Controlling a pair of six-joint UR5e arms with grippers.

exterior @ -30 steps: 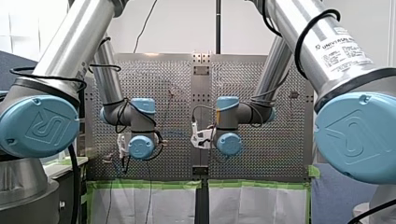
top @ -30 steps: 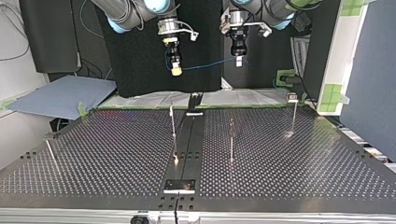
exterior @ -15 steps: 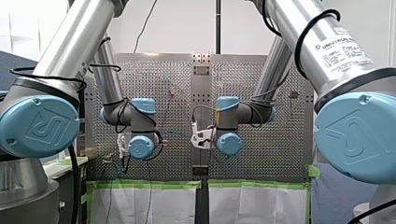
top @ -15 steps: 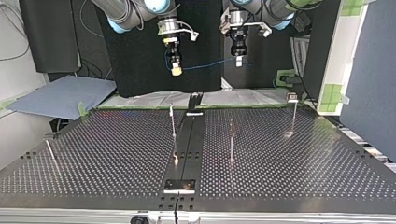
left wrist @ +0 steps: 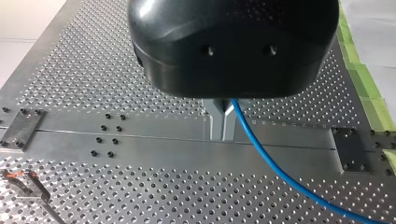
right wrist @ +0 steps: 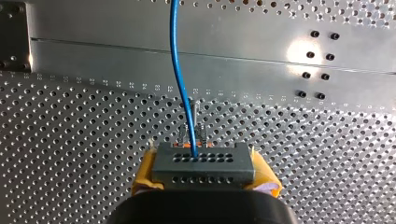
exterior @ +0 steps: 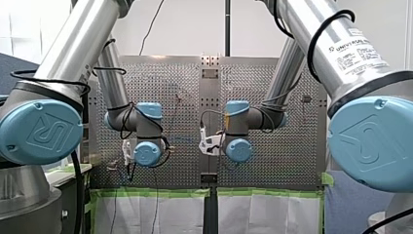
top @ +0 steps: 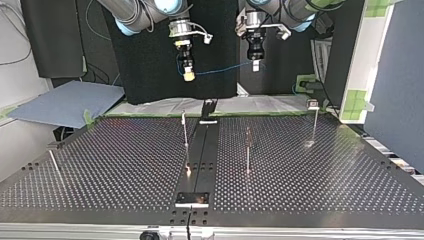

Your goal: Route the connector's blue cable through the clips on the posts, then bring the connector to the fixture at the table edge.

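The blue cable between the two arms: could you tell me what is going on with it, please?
My right jaws are shut on the connector, and my left jaws pinch its cable further along. Together the arms hold it stretched in the air, high above the table. The cable touches none of the posts, so the routing has not yet begun.

Both arms hang high above the table, wrists pointing down and level with each other, my left gripper with metal fingers pinched on the blue cable, my right gripper clamping the connector between yellow pads.
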